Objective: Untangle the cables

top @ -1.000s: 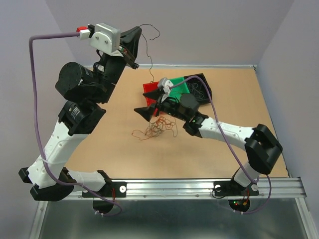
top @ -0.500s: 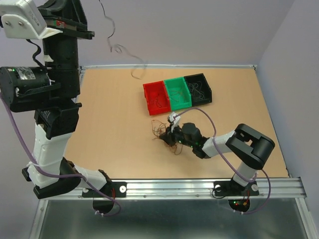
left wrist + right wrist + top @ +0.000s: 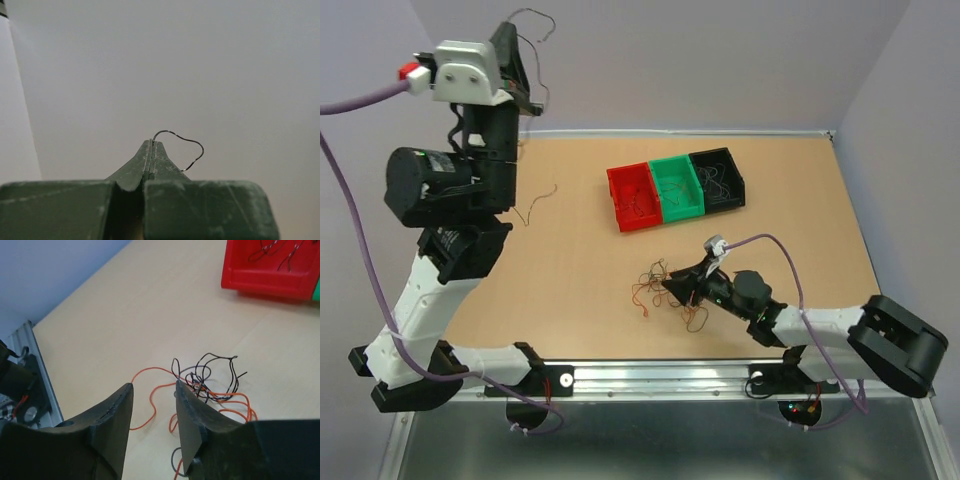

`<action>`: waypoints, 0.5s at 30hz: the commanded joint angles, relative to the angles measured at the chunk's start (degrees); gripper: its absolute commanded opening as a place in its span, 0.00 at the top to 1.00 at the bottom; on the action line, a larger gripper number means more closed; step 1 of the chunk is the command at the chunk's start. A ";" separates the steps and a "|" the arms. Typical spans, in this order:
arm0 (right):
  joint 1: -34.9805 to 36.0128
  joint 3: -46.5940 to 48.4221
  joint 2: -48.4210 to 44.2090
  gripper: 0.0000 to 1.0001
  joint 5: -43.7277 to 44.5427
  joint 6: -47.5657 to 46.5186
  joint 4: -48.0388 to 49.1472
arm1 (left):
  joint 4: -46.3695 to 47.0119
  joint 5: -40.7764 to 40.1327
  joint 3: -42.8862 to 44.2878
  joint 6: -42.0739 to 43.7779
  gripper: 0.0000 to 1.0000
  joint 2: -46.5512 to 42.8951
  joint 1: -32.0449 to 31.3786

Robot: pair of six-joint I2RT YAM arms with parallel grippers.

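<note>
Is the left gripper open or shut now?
Shut. In its wrist view the left gripper shows its jaws pressed together with no gap, pinching a thin dark wire that loops out.

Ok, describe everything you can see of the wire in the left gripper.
A single hair-thin dark wire, kinked and curly, pinched between the tips of the shut left gripper, held high over the table's far-left side. A short end loops out past the tips; a longer curly stretch dangles lower. It looks separate from the tangle on the table.
</note>
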 commanded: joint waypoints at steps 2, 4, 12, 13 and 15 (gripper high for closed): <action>0.45 2.16 -12.37 0.51 5.18 -0.01 -12.74 | 4.10 1.77 -12.57 -1.15 1.00 -1.92 -0.06; 0.45 3.39 -15.30 0.34 7.30 0.43 -20.89 | 5.25 2.91 -15.65 -1.77 1.00 -2.54 -0.06; 0.45 8.40 -24.88 0.17 22.39 4.73 -37.46 | 5.08 5.46 -17.77 -6.51 1.00 3.43 -0.06; 0.45 8.58 -26.02 0.17 24.34 5.00 -39.38 | 5.25 5.73 -17.60 -7.21 1.00 4.22 0.02; 0.45 9.45 -27.26 0.16 29.43 5.70 -41.32 | 5.95 6.34 -16.99 -7.74 1.00 6.94 -0.06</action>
